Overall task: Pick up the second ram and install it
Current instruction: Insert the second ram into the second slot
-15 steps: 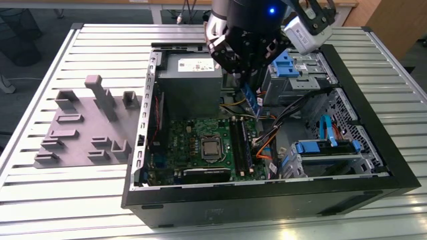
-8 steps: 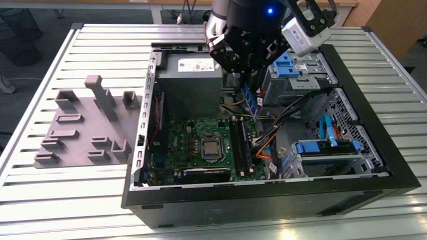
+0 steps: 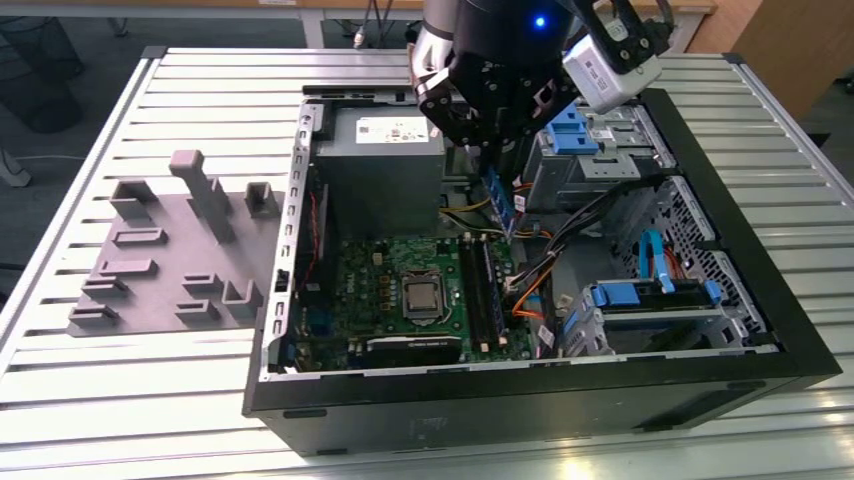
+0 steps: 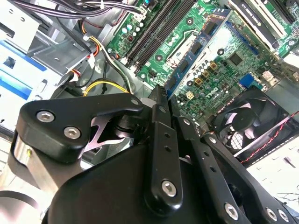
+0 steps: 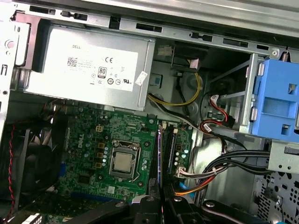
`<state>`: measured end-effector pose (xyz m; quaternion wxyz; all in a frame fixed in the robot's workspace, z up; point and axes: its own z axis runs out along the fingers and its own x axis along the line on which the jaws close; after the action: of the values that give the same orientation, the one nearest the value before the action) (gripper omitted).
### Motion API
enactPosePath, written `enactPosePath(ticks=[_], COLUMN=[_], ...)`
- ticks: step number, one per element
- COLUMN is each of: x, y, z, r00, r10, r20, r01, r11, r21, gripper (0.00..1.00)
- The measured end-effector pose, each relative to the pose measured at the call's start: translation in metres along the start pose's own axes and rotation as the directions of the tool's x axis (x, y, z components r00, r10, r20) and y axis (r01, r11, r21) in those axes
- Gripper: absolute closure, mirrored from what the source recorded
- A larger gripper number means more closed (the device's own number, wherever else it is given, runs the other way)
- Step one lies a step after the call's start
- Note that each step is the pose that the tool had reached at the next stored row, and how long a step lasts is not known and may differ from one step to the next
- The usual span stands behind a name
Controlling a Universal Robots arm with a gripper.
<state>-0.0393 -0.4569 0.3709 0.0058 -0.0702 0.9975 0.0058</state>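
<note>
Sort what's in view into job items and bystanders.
Job: second ram, held edge-on in the tool over the black memory slots on the motherboard.

Bystanders: power supply, case fan, blue drive brackets, grey fixture block.

One ram (image 3: 502, 200), perhaps three brackets (image 3: 570, 130).

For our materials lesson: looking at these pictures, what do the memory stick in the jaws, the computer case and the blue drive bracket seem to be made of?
Memory stick: blue circuit board, probably glass-fibre laminate, thin and flat.
Computer case: apparently sheet metal, matt black outside, bare grey with punched holes inside.
Drive bracket: likely moulded plastic, evenly light blue with a smooth, soft sheen.
Gripper: black, looks like coated metal; its links are bolted.
</note>
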Motion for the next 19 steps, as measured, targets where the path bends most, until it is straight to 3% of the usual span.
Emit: enactPosePath(ticks=[3, 6, 7, 8, 19], x=[0.0000, 0.0000, 0.0000, 0.0000, -0.0033], y=[0.0000, 0.0000, 0.0000, 0.0000, -0.0006], z=[0.0001, 0.0005, 0.0007, 0.0016, 0.0131], r00=[0.9999, 0.9977, 0.9963, 0.9908, 0.9902], r10=[0.012, 0.068, 0.085, 0.136, 0.140], r20=[0.0002, 0.0007, 0.0009, 0.0016, 0.0005], r01=[-0.012, -0.068, -0.085, -0.136, -0.140], r11=[0.9999, 0.9977, 0.9963, 0.9908, 0.9902], r21=[0.0001, 0.0010, 0.0011, 0.0015, 0.0032], gripper=[0.86, 0.86, 0.86, 0.86, 0.86])
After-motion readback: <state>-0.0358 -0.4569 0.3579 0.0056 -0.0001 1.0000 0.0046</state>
